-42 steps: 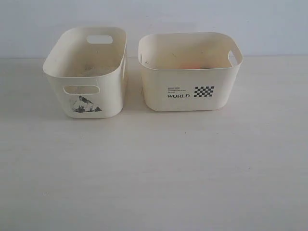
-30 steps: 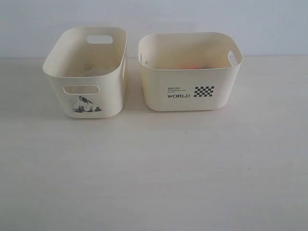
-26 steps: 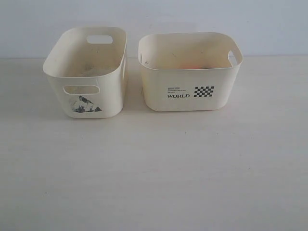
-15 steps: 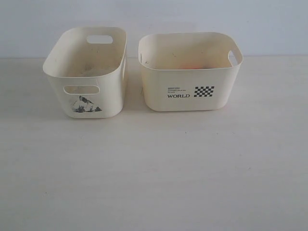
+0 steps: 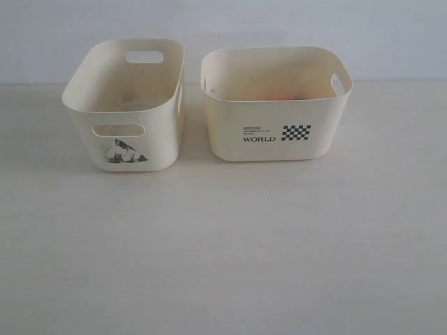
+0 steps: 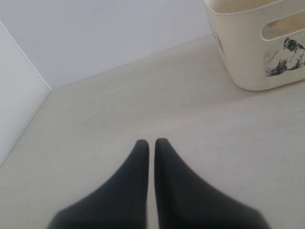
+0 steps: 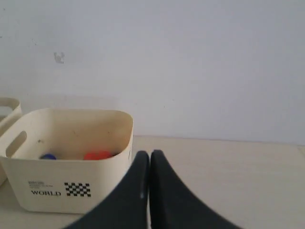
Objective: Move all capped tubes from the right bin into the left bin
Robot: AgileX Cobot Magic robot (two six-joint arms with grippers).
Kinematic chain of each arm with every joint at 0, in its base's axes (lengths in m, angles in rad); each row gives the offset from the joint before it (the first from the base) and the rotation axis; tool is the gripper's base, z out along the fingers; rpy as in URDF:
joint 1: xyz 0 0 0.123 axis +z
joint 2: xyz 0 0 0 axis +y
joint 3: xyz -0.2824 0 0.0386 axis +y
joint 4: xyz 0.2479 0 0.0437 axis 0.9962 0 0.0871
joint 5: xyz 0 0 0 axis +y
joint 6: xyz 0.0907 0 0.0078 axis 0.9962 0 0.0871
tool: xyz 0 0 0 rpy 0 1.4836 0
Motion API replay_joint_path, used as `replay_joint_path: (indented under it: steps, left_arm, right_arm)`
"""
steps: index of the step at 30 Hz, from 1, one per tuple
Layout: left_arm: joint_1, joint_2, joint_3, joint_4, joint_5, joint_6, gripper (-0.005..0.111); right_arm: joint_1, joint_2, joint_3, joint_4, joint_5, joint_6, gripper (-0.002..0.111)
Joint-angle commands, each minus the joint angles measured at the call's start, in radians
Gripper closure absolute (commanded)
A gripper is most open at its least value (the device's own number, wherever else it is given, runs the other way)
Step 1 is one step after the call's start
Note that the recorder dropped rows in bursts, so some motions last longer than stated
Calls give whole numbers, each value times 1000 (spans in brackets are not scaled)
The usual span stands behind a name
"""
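Capped tubes (image 7: pixel 71 156) lie inside the right bin (image 5: pixel 276 136), on its floor, and only their caps can be made out. In the right wrist view an orange-red cap (image 7: pixel 97 155) and a blue cap (image 7: pixel 47 156) show above the front rim, side by side and apart from each other; the clear tube bodies are hidden behind the wall of the bin. In the exterior view only a faint orange-red patch shows inside, near the far wall. The right gripper (image 7: pixel 150 155) has its two dark fingers pressed together with nothing between them; it sits outside the bin on the printed side, and the tubes lie beyond its tips, apart from them. The left gripper (image 6: pixel 151 143) is likewise closed down to a thin slit, holds nothing and hangs over the bare table (image 5: pixel 223 251); the left bin (image 6: pixel 248 62), marked with a black-and-white mountain picture, stands ahead of it and apart. The right bin is cream, carries black "WORLD" lettering and a small checkered patch, and stands just beside the left bin without touching it.
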Motion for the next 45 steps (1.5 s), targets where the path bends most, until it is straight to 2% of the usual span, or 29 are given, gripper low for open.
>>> replay_joint_path:
  steps: [1,4,8,13,15,20,25,32,34,38,45]
  left_arm:
    - [0,0,-4,1,-2,-10,102]
    - [0,0,-4,1,-2,-10,102]
    - [0,0,-4,1,-2,-10,102]
    - [0,0,-4,1,-2,-10,102]
    - [0,0,-4,1,-2,-10,102]
    - [0,0,-4,1,-2,-10,102]
    - [0,0,-4,1,-2,-10,102]
    - [0,0,-4,1,-2,-10,102]
    - [0,0,-4,1,-2,-10,102]
    - [0,0,-4,1,-2,-10,102]
    - [0,0,-4,1,-2,-10,102]
  right_arm:
    - [-4,28,-10,4,-102,49,109]
    - [0,104,-12,4,-104,51,109]
    - [59,267,-71,30,-45,54,109]
    - [217,538,-267,30,39,-50,109]
    - [250,637,-372,30,109,-50,109]
    - [249,881,-659,24,302,55,109]
    - [249,1061,-864,24,440,53,109]
    - [249,1296,-1202,24,762,-1,109]
    - [249,1354,-1276,24,765,-14,109]
    - [249,1421,-1381,18,656,-24,109]
    - [213,1445,-1421,21,588,-68,109]
